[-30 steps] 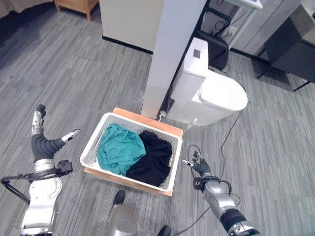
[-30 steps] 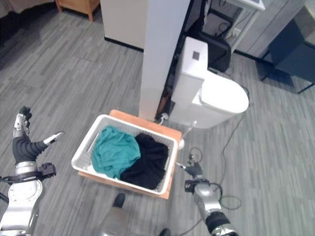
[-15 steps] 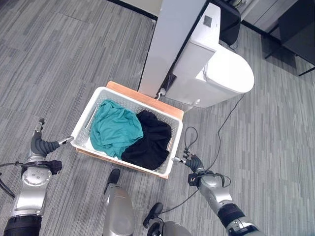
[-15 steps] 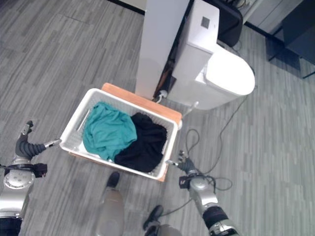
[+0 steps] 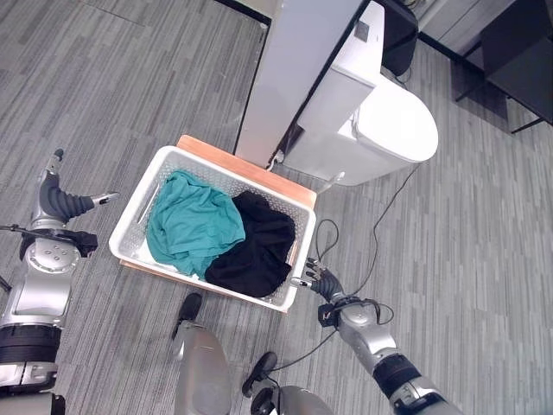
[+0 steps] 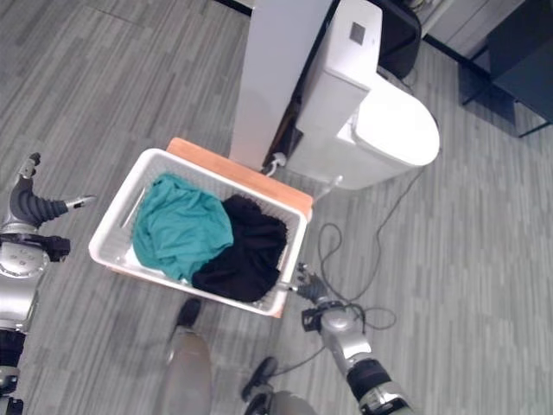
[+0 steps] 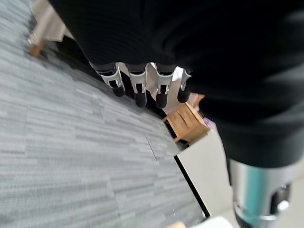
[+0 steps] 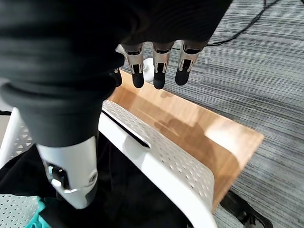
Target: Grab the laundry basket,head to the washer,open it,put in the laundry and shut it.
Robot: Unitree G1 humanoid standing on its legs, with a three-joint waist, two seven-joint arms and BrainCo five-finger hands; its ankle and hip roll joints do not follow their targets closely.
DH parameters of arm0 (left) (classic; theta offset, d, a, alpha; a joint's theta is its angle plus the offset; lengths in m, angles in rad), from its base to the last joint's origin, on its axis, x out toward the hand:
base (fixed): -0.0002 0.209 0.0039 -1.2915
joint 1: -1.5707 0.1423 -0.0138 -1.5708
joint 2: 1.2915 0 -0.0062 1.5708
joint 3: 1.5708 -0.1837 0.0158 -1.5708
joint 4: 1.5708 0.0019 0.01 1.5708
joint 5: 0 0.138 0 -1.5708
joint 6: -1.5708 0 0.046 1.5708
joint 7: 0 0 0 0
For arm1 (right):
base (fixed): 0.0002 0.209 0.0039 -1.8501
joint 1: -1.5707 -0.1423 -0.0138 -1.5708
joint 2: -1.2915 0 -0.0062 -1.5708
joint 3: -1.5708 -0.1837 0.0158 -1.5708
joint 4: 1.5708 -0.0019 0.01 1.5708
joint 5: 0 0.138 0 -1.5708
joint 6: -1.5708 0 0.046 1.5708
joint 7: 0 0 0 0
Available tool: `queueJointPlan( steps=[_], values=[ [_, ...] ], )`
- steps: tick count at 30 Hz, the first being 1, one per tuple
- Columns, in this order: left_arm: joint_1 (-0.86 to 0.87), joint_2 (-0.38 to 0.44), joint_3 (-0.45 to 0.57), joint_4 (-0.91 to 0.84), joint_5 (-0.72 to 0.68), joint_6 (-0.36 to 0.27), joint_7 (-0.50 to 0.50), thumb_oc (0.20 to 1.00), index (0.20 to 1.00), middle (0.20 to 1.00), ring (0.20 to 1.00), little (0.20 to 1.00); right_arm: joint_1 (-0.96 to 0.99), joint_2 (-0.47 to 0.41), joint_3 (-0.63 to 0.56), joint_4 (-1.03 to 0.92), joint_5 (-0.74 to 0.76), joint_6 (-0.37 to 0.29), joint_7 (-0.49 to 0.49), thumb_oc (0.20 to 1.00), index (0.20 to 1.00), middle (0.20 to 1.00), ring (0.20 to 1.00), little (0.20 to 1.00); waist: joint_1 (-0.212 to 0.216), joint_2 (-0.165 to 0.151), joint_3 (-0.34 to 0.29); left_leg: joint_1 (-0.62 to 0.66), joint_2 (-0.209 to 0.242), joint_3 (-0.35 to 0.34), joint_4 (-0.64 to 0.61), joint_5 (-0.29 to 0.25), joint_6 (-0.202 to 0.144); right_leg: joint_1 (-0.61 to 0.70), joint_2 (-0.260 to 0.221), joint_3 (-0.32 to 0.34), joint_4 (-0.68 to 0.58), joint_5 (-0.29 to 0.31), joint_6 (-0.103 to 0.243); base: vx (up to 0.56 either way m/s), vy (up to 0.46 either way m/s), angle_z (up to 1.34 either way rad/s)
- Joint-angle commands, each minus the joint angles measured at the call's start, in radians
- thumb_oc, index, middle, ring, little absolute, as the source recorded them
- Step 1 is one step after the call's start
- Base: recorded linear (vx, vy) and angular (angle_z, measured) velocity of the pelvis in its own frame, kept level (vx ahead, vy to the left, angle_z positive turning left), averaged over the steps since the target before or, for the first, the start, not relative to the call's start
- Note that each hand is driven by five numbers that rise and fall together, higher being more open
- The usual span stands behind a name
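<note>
A white laundry basket (image 5: 226, 169) sits on a low wooden board (image 5: 259, 172) on the grey floor. Inside it a teal garment (image 5: 192, 223) lies beside a black one (image 5: 256, 251). My left hand (image 5: 59, 204) is open, a little off the basket's left end, thumb pointing toward it. Open too, my right hand (image 5: 317, 282) has its fingertips close to the basket's right rim (image 8: 156, 152); the right wrist view shows its straight fingers (image 8: 159, 69) above the board (image 8: 199, 128). The white toilet (image 5: 384, 121) stands just behind the basket.
A tall white pillar (image 5: 294, 78) rises behind the basket, beside the toilet. A dark chair (image 5: 518, 52) stands at the back right. In the left wrist view a wooden piece of furniture (image 7: 187, 124) stands beyond my fingers (image 7: 140, 92).
The camera has shifted. My left hand has lowered and drawn slightly away from the basket's left corner. My right hand has edged closer to the right rim.
</note>
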Motion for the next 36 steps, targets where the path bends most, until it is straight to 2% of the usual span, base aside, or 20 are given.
queueJointPlan(
  steps=[1,8,12,14,25,36],
  values=[
    [0.005,0.045,-0.004,0.001,-0.011,0.003,-0.031,1.0,1.0,1.0,1.0,1.0,0.018,-0.025,-0.01,-0.005,-0.027,0.004,0.001,1.0,1.0,1.0,1.0,1.0,0.018,0.058,-0.028,0.192,0.032,0.015,-0.223,0.027,0.057,-0.021,-0.062,-0.002,0.085,-0.004,0.046,0.0,0.0,0.0],
    [-0.083,0.089,-0.082,0.025,0.039,0.053,-0.076,1.0,1.0,1.0,1.0,1.0,0.001,-0.016,-0.008,0.025,-0.03,0.014,0.0,1.0,1.0,1.0,1.0,1.0,0.008,0.063,-0.02,0.204,0.026,0.016,-0.227,0.024,0.059,-0.02,-0.065,0.003,0.092,-0.008,0.047,0.0,0.0,0.0],
    [-0.129,0.093,-0.113,0.06,0.087,0.075,-0.068,1.0,1.0,1.0,1.0,1.0,-0.004,-0.012,-0.003,0.025,-0.031,0.016,0.003,1.0,1.0,1.0,1.0,1.0,0.005,0.06,-0.012,0.213,0.025,0.017,-0.231,0.024,0.06,-0.018,-0.067,0.005,0.097,-0.01,0.046,0.0,0.0,0.0],
    [-0.205,0.092,-0.154,0.119,0.129,0.098,-0.046,1.0,1.0,1.0,1.0,1.0,-0.01,-0.014,0.01,0.015,-0.038,0.017,0.001,1.0,1.0,1.0,1.0,1.0,-0.002,0.057,0.001,0.215,0.025,0.018,-0.234,0.027,0.059,-0.02,-0.068,0.007,0.101,-0.01,0.047,-0.02,-0.01,0.0],
    [-0.292,0.008,-0.234,0.181,0.05,0.092,-0.01,1.0,1.0,1.0,1.0,1.0,-0.05,-0.013,0.018,0.02,-0.019,0.016,-0.029,1.0,1.0,1.0,1.0,1.0,0.0,0.064,0.042,0.207,0.022,0.014,-0.219,0.024,0.064,-0.026,-0.072,-0.001,0.106,0.0,0.048,-0.01,-0.007,0.01],
    [-0.358,-0.053,-0.312,0.222,0.006,0.095,0.012,1.0,1.0,1.0,1.0,1.0,-0.147,0.011,-0.007,-0.004,0.049,0.01,-0.118,1.0,1.0,1.0,1.0,1.0,0.011,0.08,0.084,0.155,0.013,0.003,-0.183,0.023,0.07,-0.048,-0.073,-0.009,0.098,0.018,0.048,0.0,-0.004,0.0]
  ],
)
